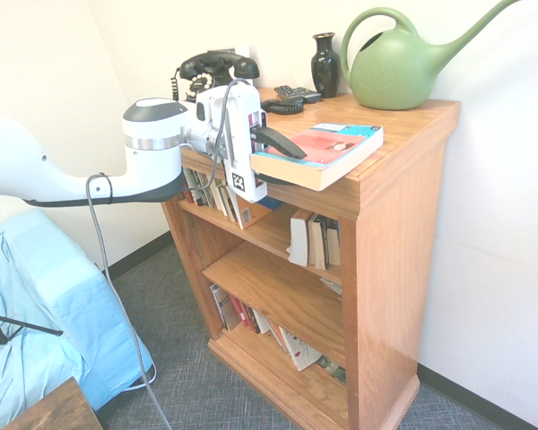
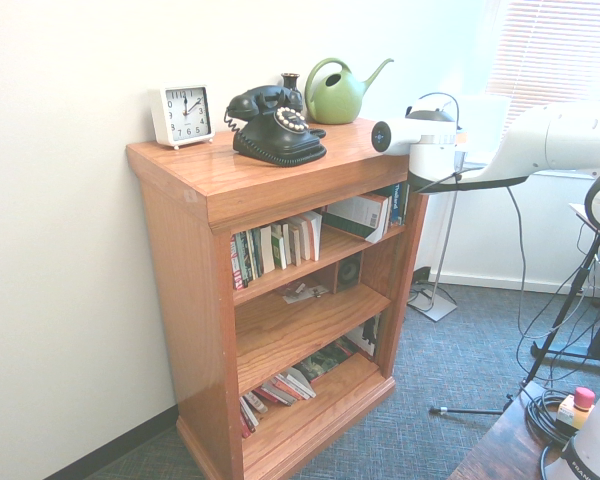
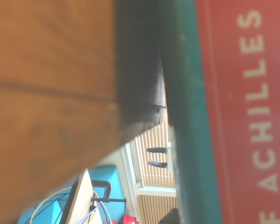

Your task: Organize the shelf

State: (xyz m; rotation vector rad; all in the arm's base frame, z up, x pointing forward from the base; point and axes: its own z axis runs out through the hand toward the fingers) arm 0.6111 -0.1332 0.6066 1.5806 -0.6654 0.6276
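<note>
The oak bookcase (image 1: 390,224) stands upright at frame centre. The arm reaches level from the left, its gripper (image 1: 282,152) clamped on a red-covered book (image 1: 327,148) overhanging the top's front edge.

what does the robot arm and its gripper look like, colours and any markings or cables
The arm is glossy white with a grey cap and a silver band at the wrist. The gripper has a white body and black fingers, with a small black-and-white tag below. A grey cable hangs from the arm.

White walls (image 2: 60,300), grey carpet (image 2: 450,360), perhaps blinds (image 2: 555,50)
</note>
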